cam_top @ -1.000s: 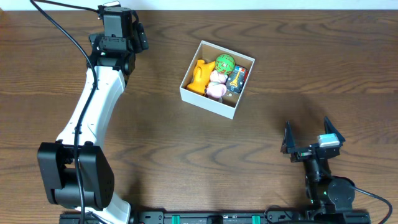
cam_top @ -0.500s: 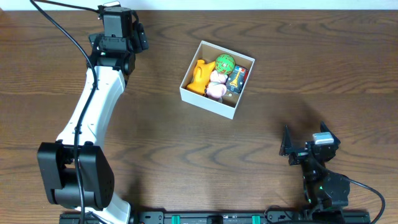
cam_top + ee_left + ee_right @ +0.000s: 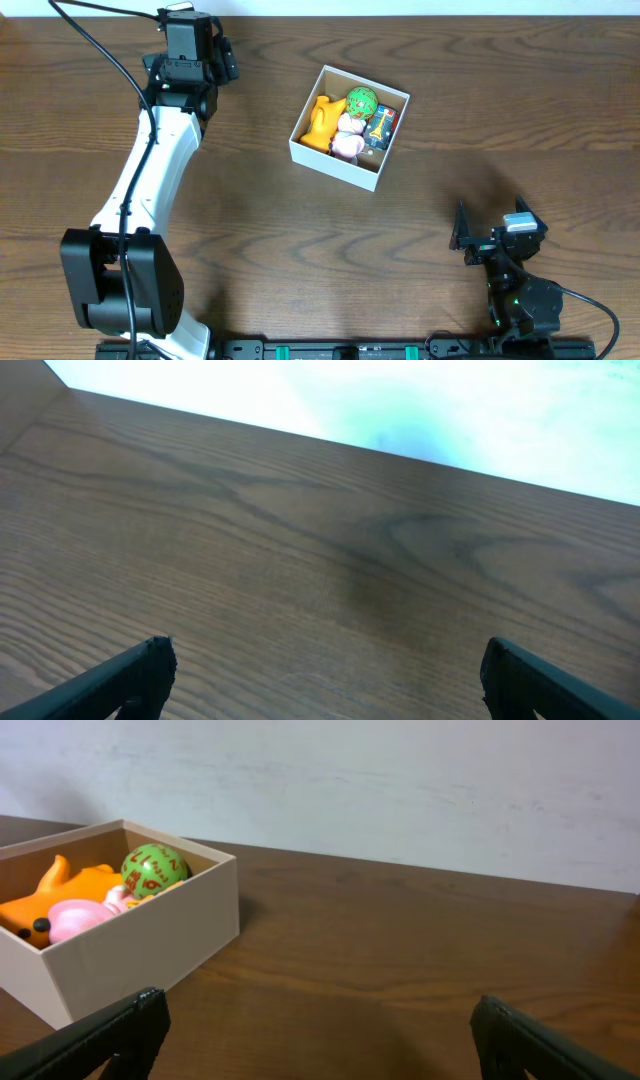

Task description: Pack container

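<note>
The container (image 3: pixel 332 166) sits just above the centre of the overhead frame. Its walls enclose an orange toy (image 3: pixel 320 122), a green ball (image 3: pixel 361 101), a pink toy (image 3: pixel 347 143) and a small blue piece (image 3: pixel 381 127), and no loose toy shows on the table (image 3: pixel 500 100). The left gripper (image 3: pixel 325 665) at upper left and the right gripper (image 3: pixel 318 1020) at lower right both stand wide apart and empty, well clear of the container. The likely trouble is a low arm sweep nudging the light container, since the green ball rides near rim height and could roll out.
</note>
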Robot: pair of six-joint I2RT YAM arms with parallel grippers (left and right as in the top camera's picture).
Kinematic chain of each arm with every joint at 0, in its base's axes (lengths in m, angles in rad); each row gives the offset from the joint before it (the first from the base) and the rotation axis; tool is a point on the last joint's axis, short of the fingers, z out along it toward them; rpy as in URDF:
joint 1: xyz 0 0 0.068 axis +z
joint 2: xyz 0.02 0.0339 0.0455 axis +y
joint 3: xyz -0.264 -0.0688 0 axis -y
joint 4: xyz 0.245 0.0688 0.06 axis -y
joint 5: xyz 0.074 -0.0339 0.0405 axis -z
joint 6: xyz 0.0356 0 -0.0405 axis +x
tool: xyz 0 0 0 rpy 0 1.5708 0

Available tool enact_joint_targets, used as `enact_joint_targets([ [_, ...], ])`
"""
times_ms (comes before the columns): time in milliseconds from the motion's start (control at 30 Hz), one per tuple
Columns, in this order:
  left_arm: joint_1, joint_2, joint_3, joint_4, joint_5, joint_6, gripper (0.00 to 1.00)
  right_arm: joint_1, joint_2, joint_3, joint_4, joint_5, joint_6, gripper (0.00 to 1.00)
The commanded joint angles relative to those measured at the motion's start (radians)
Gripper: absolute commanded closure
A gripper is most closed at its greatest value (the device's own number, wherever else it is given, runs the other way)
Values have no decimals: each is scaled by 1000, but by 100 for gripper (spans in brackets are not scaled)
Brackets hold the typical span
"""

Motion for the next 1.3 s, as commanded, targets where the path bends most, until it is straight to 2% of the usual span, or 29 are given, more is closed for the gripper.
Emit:
enact_joint_targets([
  [0,3,-19,-3,-3,-13,-5,2,-9,-7,-2,-5,7,13,1],
  [967,2,-22,-6,-6,-13,3,2,-9,-6,-2,-5,7,13,1],
  [1100,1,-106,-13,-95,-13,3,2,-9,-6,-2,-5,7,13,1],
  [1267,-1,-317,-19,-230,-13,3,2,-9,-6,-2,-5,7,13,1],
])
